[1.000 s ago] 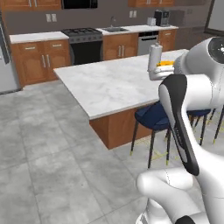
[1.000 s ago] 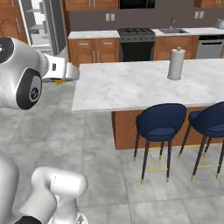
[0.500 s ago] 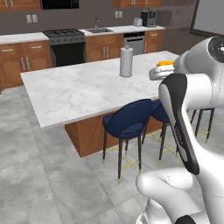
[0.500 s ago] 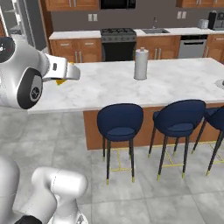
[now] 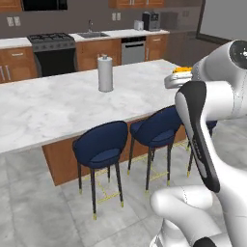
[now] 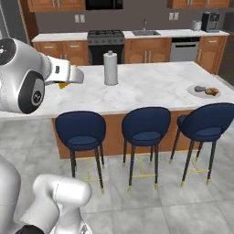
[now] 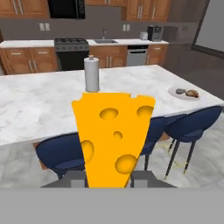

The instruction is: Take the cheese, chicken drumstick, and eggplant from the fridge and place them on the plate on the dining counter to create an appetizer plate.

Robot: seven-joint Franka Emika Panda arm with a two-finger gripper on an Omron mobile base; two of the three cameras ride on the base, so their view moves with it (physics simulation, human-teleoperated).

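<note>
My gripper (image 7: 109,177) is shut on the cheese (image 7: 113,131), a yellow-orange wedge with holes that stands upright between the fingers. From the base, the cheese (image 6: 64,84) peeks out under the gripper (image 6: 73,77) above the near edge of the dining counter (image 6: 151,84). In the left base view the cheese (image 5: 182,70) sits at the gripper (image 5: 172,80). The plate (image 6: 204,95) lies near the counter's right end, well away from the gripper. On it are the dark eggplant (image 6: 199,88) and the brown chicken drumstick (image 6: 211,91). The hand view also shows the plate (image 7: 175,96). The fridge's edge is in view at the top left of the right base view.
A paper towel roll (image 6: 110,68) stands upright mid-counter. Three navy stools (image 6: 81,130) line the counter's near side, between the base and the top. The wall counter with stove (image 6: 105,39) and sink runs along the back.
The whole picture has shifted, so the base has moved along the dining counter. The plate has come into the right base view. The cheese stays in the shut gripper.
</note>
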